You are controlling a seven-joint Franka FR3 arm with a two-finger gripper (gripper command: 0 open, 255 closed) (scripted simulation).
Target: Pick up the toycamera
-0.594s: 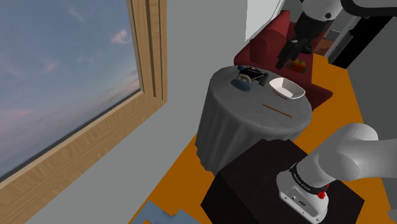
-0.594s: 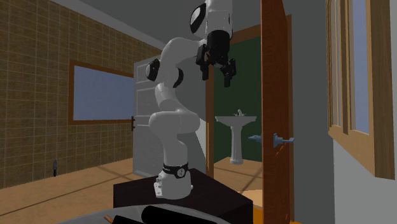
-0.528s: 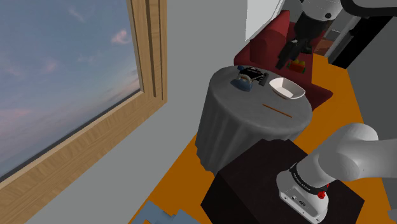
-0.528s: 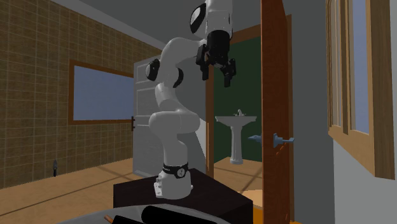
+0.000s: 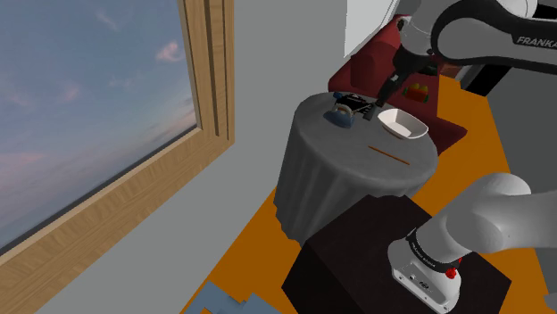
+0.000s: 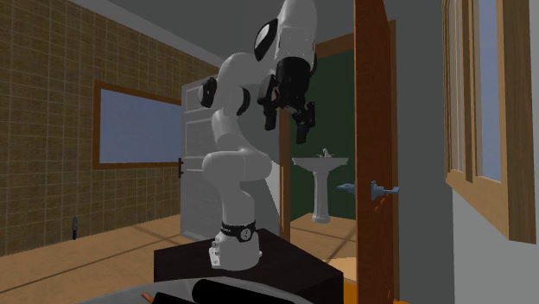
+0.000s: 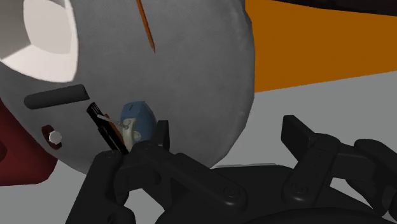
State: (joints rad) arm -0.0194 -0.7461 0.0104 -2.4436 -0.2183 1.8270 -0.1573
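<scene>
White arm (image 5: 478, 22) arched high and folded forward — black gripper (image 5: 383, 96) angled downward, its two fingers (image 7: 162, 135) standing well apart.

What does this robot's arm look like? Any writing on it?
The arm is rounded white segments with dark joints; one segment bears FRANKA lettering. Its gripper is all black, with two blocky fingers. Near the base sit a black ring and a small red knob.

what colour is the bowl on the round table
White. The bowl shows best in the shoulder view, sitting on the grey-draped round table.
</scene>
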